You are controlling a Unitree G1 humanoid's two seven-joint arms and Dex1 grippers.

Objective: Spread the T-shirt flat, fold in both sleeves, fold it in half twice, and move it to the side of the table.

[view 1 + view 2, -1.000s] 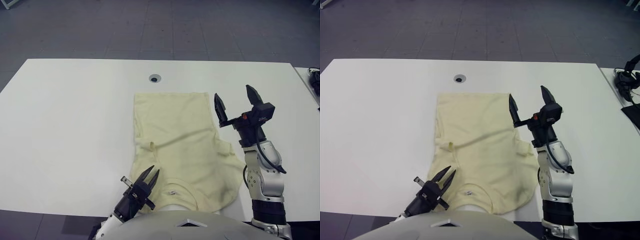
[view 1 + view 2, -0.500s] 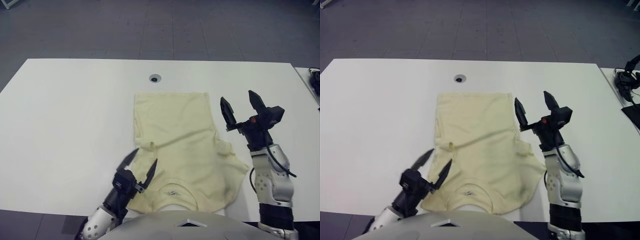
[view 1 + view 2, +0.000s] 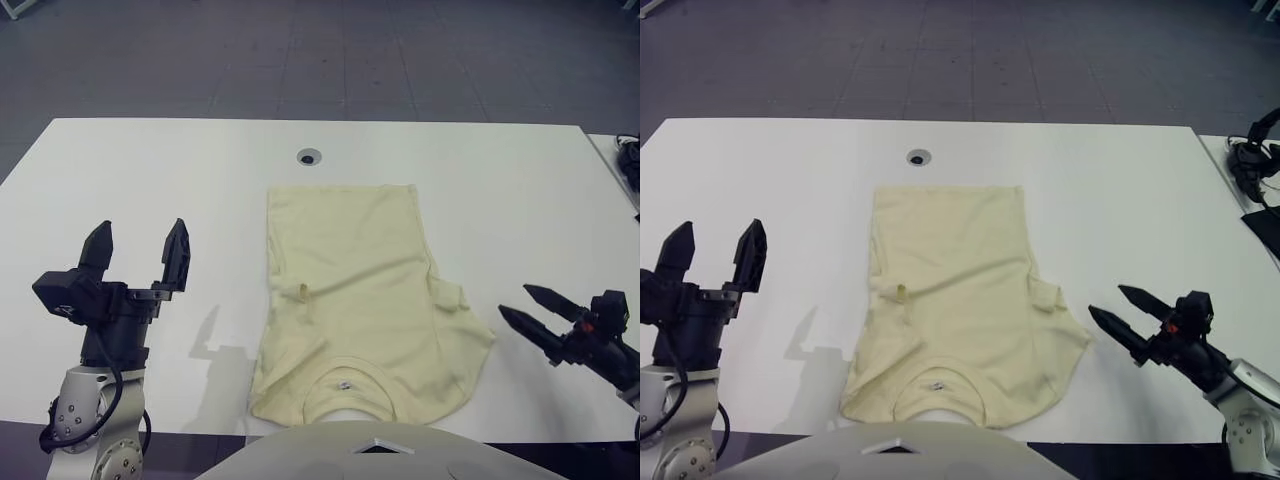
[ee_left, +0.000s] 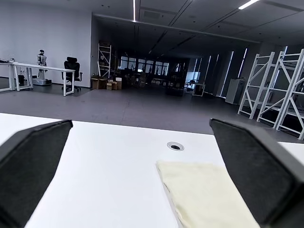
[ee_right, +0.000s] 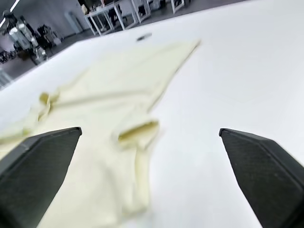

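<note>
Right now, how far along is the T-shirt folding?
Done: the T-shirt lies spread on the table with only its left sleeve folded in. In hand: nothing; the left gripper and right gripper are open, apart from the cloth on either side. Left: folding in the right sleeve, both half folds and moving it to the table's side.

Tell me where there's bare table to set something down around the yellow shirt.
The white rectangular table is bare along the far edge beyond the pale yellow fabric T-shirt, apart from the round cable hole, and on both flanks. Crowded: the near corners, where the left pincer and right pincer hover.
</note>
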